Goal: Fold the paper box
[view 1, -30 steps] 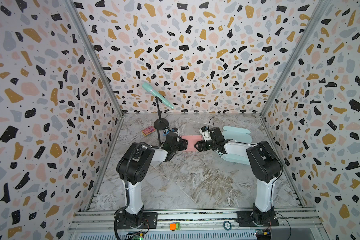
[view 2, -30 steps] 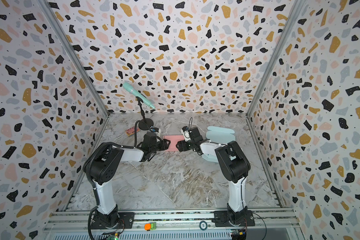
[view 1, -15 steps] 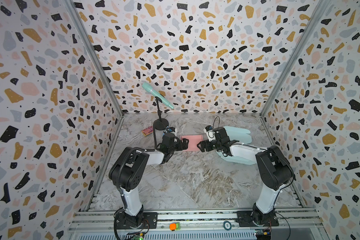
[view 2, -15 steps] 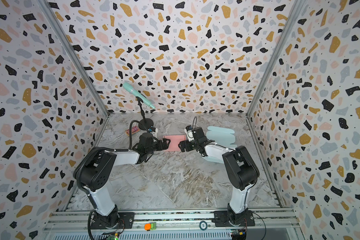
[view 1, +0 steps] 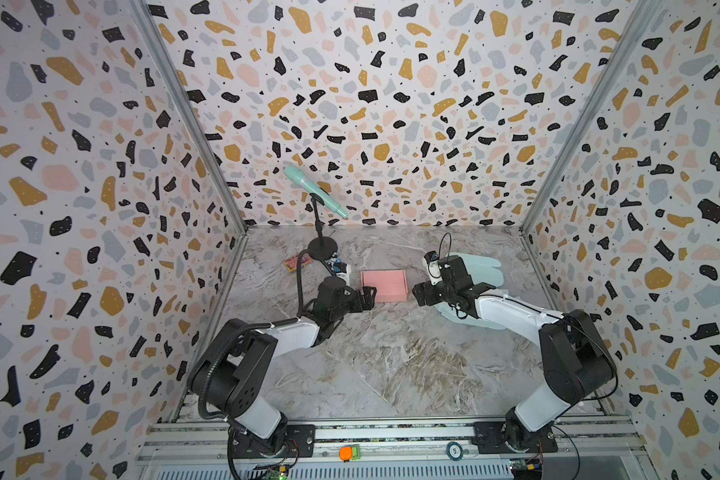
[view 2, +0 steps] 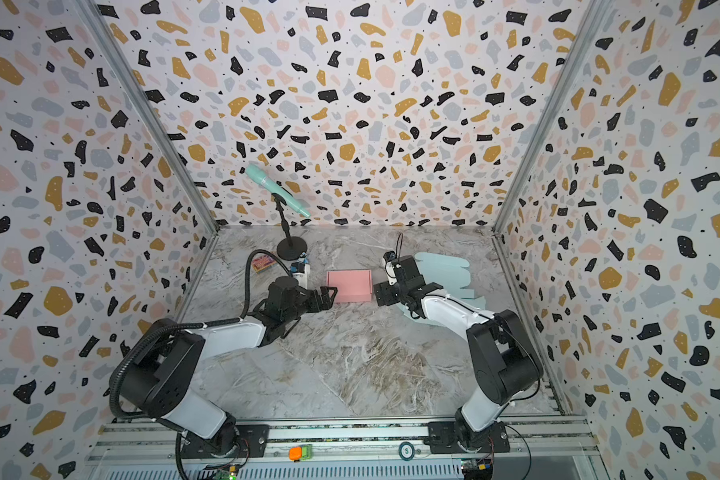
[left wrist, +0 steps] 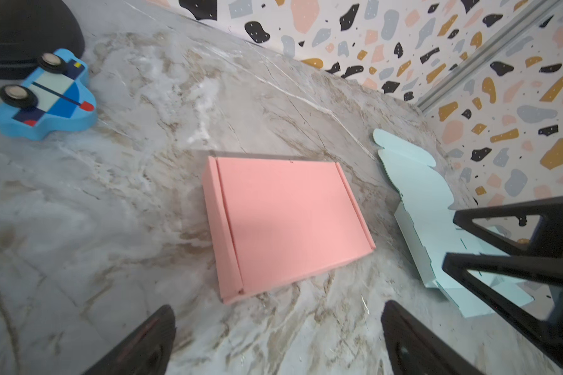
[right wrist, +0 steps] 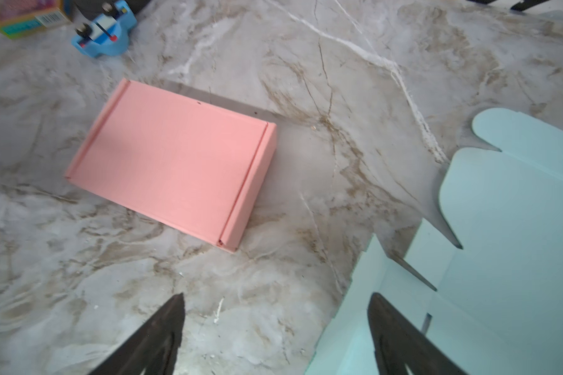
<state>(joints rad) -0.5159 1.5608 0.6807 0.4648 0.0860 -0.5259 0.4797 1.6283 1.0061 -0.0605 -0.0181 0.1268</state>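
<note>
At the bottom edge of both top views, the 2 arm bases sit on a metal rail (view 1: 391, 432). From there the arms reach up the frame over the marble table (view 1: 391, 365).

Near frame centre, the left gripper (view 1: 367, 296) has its jaws spread wide with nothing between them. Its tips are just beside the lower left corner of the pink paper box (view 1: 384, 284). The left wrist view shows only bare marble between that gripper's (left wrist: 278, 308) fingers (left wrist: 150, 337), and the box (left wrist: 286, 224) lies apart, ahead of them.

The right gripper (view 1: 420, 293) is likewise spread open and empty. It is near the box's right edge, with a strip of table between them. In the right wrist view, one finger (right wrist: 400, 337) of this gripper (right wrist: 277, 297) crosses a partly folded mint cardboard box (right wrist: 514, 227) (whether it touches that box I cannot tell).

The box (view 2: 348, 285) is closed and lies flat on the table between the 2 grippers.

Farther up the frame and left of the box, a blue toy car (left wrist: 46, 97) lies on its side just beside the black base of a microphone stand (view 1: 323, 249). A small printed carton (view 1: 297, 262) lies to the left of that base. The stand rises in front of the speckled back wall (view 1: 391, 104).
</note>
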